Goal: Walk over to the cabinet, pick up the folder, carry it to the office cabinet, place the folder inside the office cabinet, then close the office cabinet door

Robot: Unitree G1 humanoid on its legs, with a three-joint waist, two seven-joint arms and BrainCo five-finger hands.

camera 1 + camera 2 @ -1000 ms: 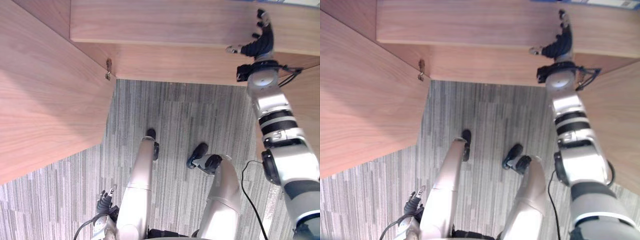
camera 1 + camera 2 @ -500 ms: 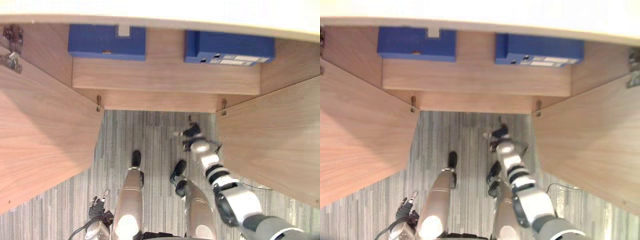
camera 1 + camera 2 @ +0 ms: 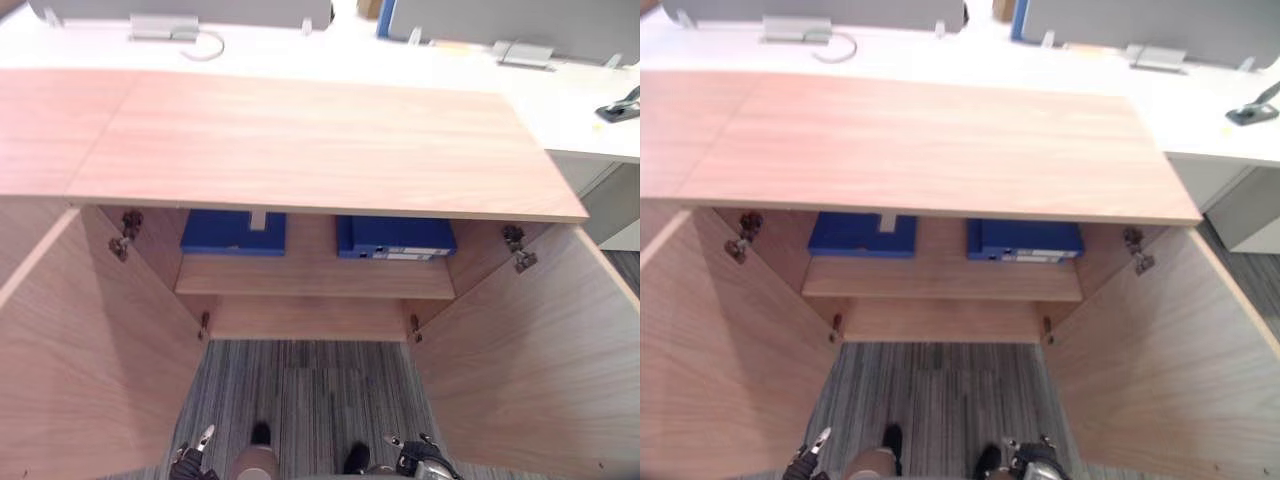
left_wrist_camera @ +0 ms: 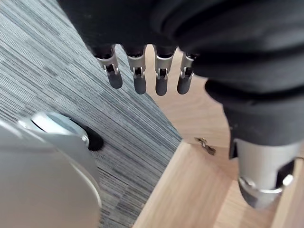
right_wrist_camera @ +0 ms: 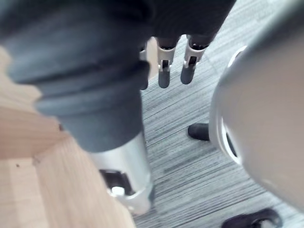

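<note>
Cabinet [image 3: 300,140] viewed from above, both doors open: left door [image 3: 80,380] along the left edge of the frame, right door [image 3: 530,360] along the right edge. Shelf [image 3: 315,280] at centre, just under the top panel, carrying two blue folders side by side but apart: left folder [image 3: 232,232] and right folder [image 3: 395,238], each appearing to lie flat and partly hidden beneath the top. Not possible to tell which of the two belongs to the task; either way, inside the cabinet and in neither hand.

Left hand [image 3: 190,460] at the lower left of the frame, low over the carpet [image 3: 310,390]: fingers [image 4: 139,78] straight, in a row, holding nothing. Right hand [image 3: 418,462] at the bottom, right of centre: fingers [image 5: 164,71] likewise straight and hanging loose, empty.

Placement judged complete; closing of the doors not yet done.

Handling, as a judgement:
- Stiffness: stiff, box-like board covers, so no sagging when lifted by one end.
- Weight: light if empty, noticeably heavier if full of paper.
- Surface: smooth faces likely to slip under a weak pinch.
- Hold: best taken at the front edge facing the opening, thumb on top and fingers beneath, or round the spine, then drawn straight out clear of the top panel.
</note>
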